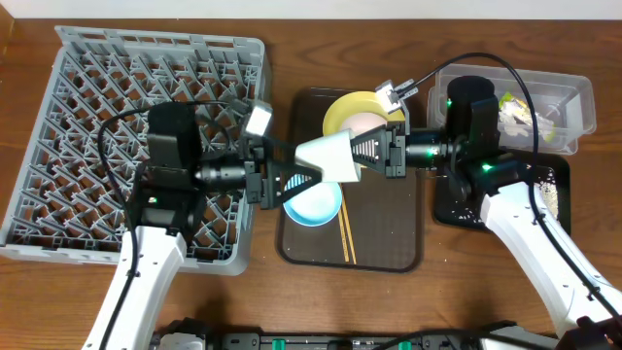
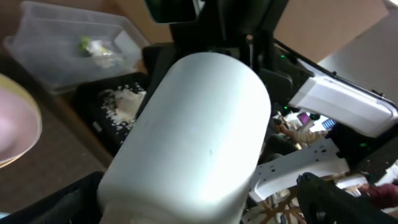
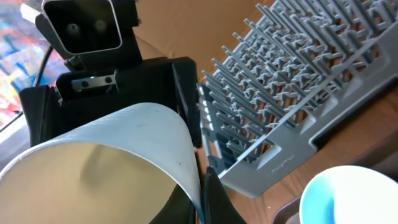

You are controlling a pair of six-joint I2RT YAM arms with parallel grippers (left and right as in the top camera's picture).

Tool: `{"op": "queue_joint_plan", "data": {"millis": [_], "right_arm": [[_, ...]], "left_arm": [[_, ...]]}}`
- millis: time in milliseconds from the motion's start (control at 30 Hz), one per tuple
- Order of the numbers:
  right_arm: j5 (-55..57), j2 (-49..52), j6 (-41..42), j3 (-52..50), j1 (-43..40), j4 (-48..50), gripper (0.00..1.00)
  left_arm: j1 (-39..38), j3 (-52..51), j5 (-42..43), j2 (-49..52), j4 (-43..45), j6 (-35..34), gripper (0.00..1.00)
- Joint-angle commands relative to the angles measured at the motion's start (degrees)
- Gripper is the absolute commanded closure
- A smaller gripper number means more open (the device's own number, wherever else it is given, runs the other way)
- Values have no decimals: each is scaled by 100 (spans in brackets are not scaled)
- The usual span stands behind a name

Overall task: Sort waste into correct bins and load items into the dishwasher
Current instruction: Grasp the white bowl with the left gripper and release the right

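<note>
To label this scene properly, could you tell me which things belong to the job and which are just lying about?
Job: white bowl, blue bowl, yellow plate, chopsticks, wrapper, crumbs, clear tub, black tray, dish rack.
Lying about: brown serving tray.

Left arm [image 1: 146,277] and right arm [image 1: 544,243]: white lower shells, black motor housings, looping black cables. Left gripper [image 1: 306,177] and right gripper [image 1: 360,154]: black fingers with white stripes.
</note>
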Motion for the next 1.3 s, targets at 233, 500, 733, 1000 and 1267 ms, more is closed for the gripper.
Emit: {"op": "queue_joint_plan", "data": {"millis": [233,500,733,1000,1267], "right_arm": [[-170,39,192,7,-2,66,99],[-140,39,507,7,-2,553,99],[-107,39,535,7,-4,616,99],[-109,39,535,7,-4,614,99],[-111,39,538,7,-4,595,99]], "left_arm": [[-496,116,164,9,697,-750,6],[-675,116,164,9,844,-748,8],[-675,116,162,9,979,-748,16],[-675,116,162,9,1252,-745,17],[-675,116,162,9,1314,-741,26]]}}
